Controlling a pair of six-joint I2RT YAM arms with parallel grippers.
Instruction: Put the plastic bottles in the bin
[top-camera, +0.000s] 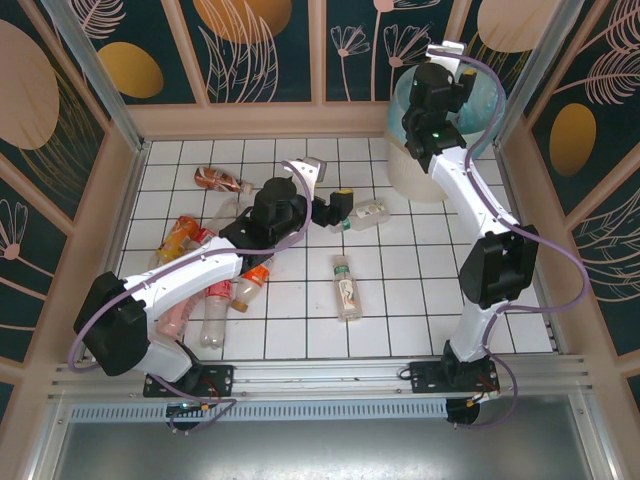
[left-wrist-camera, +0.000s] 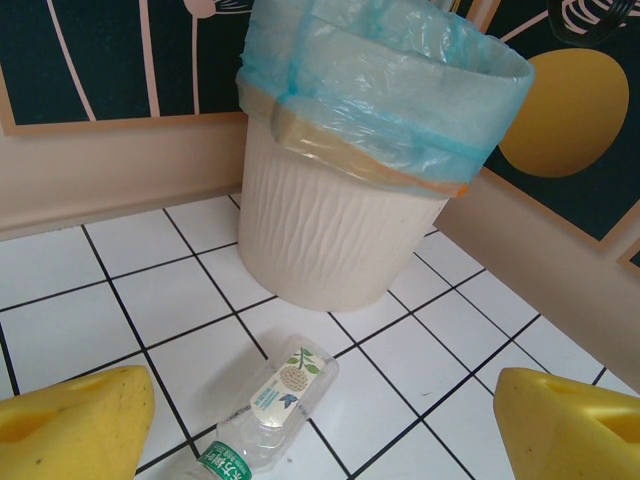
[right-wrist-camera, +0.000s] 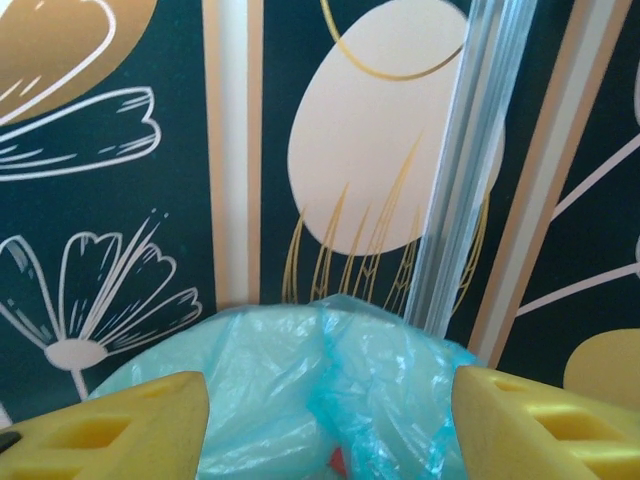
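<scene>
Plastic bottles (top-camera: 205, 265) are seen from above heaped at the left of the tiled floor (top-camera: 400, 320). Several are hidden beneath the left arm (top-camera: 190, 275), so they cannot be counted. One bottle (top-camera: 346, 287) lies alone at mid-floor. A white-labelled bottle (left-wrist-camera: 270, 405), cut off by the lower edge of the left wrist view, lies untouched just ahead of the left gripper (left-wrist-camera: 320, 435), whose fingers are spread wide and empty, near the bin (left-wrist-camera: 340, 230). From above, the bin is largely covered by the right arm (top-camera: 460, 170). The right gripper (right-wrist-camera: 330, 435) is held open over the blue bag (right-wrist-camera: 300, 390); a red patch (right-wrist-camera: 340, 462) inside cannot be identified.
</scene>
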